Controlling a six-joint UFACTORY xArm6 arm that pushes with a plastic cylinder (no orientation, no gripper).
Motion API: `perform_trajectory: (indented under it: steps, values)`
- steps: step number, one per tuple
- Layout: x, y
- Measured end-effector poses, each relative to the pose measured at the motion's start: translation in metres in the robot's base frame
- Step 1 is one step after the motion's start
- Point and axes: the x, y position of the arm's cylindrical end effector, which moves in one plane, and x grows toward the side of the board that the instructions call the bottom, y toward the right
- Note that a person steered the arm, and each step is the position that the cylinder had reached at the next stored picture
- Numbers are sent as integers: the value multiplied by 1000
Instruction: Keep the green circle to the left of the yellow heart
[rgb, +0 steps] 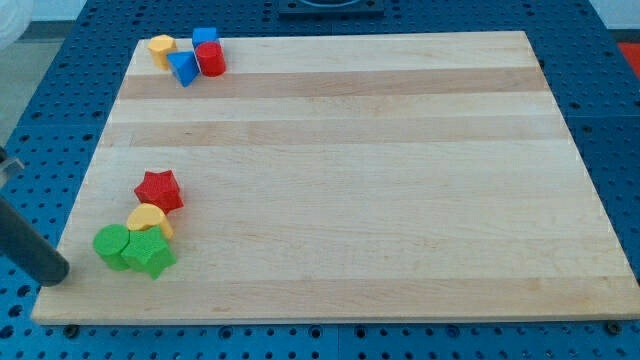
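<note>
**A:** Start with the biggest thing. What carries everything?

**B:** The desk (340, 150), a pale wooden board, mostly bare. Two clusters sit on it: one at the view's top left, one at the view's bottom left.

**A:** And the arm?

**B:** It has no claw at all, only a dark rod, so there is nothing to be released or clenched. My tip (55, 272) rests at the desk's bottom-left edge.

**A:** Where is the task's thing from there?

**B:** The green circle (112, 245) lies just to the view's right of my tip, near but apart. The yellow heart (148, 219) sits up and to the right of the circle, touching it or nearly so. The circle already lies on the heart's left.

**A:** So the coming move?

**B:** I judge any push rightward risks driving the circle into the heart. Little or nothing is needed.

**A:** Neighbours?

**B:** A green star (150, 254) touches the circle's right; a red star (159, 190) stands above the heart.
</note>
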Motion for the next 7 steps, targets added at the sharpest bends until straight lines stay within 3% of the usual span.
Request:
perform_trajectory:
  steps: [2,7]
  values:
    - [-1,44]
    - [-31,42]
